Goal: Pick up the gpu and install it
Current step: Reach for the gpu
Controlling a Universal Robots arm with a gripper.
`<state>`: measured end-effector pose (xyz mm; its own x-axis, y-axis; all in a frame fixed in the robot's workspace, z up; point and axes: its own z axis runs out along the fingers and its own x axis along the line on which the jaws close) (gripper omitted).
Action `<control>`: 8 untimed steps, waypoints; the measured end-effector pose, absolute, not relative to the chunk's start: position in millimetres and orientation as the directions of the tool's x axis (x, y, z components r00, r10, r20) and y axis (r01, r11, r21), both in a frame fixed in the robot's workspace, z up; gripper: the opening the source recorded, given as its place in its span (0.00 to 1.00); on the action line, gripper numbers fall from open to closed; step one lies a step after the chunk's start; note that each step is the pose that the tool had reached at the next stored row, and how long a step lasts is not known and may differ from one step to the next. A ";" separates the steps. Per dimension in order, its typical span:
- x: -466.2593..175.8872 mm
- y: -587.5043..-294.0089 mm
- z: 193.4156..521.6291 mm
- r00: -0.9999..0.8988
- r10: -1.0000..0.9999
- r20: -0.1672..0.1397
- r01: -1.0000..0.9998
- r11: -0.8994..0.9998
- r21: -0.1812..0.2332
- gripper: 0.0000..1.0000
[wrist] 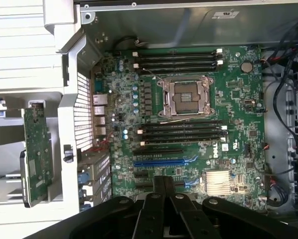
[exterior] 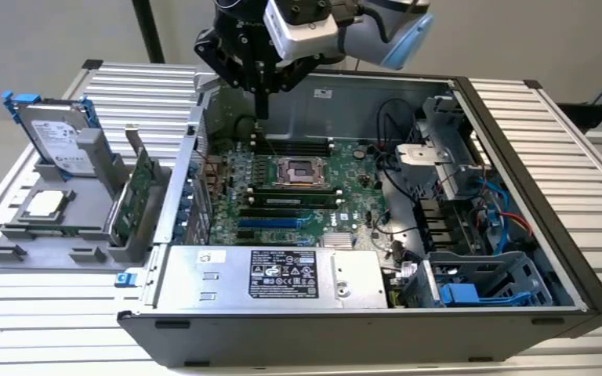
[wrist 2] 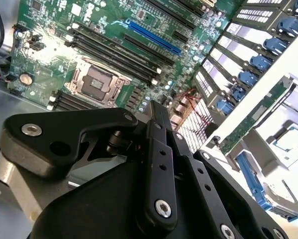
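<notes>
Soft, even light is falling from above onto the silver ribbed table point(exterior: 563, 133) in the exterior view, and the open black computer case point(exterior: 364, 341) is casting only faint shadows along its inner walls. In the second wrist view, glare is bleaching patches of the green motherboard point(wrist 2: 49, 50), and the grey plastic parts stand point(wrist 2: 294, 112) is washing out to white. In the first wrist view the board is showing evenly lit.

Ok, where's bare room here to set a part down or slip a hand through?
Bare ribbed table on the camera's side of the grey holder, and again along the case on the exterior view's right. Crowded: cables and drive cage beside the motherboard; the claw hangs over the case.
</notes>
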<state>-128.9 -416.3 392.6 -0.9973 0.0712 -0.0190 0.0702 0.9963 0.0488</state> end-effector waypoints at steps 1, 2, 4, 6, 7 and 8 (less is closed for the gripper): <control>-130.3 -416.3 392.6 -0.997 0.071 -0.019 0.070 0.996 0.049 0.00; -131.5 -416.3 392.6 -0.997 0.071 -0.019 0.070 0.996 0.049 0.00; -133.7 -416.3 392.6 -0.997 0.071 -0.019 0.070 0.996 0.049 0.00; -135.8 -416.3 392.6 -0.997 0.071 -0.019 0.070 0.996 0.049 0.00; -136.9 -416.3 392.6 -0.997 0.071 -0.019 0.070 0.996 0.049 0.00; -138.0 -416.3 392.6 -0.997 0.071 -0.019 0.070 0.996 0.049 0.00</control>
<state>-138.0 -416.3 392.6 -0.9973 0.0711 -0.0190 0.0701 0.9963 0.0487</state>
